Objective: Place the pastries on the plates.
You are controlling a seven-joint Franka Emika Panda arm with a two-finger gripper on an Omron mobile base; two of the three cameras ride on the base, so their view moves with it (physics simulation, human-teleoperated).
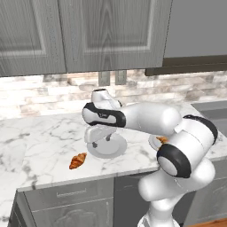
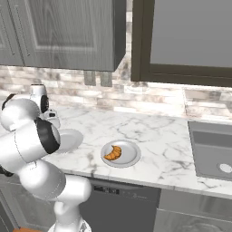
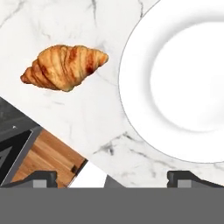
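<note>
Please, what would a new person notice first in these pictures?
A golden croissant lies alone on the marble counter, beside an empty plate. The open gripper hangs above them. Further right, another croissant already sits on the second plate.

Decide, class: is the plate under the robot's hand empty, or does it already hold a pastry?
Empty. In the hand view the plate is bare white, and the nearest croissant lies on the marble counter beside it, apart from its rim.
</note>
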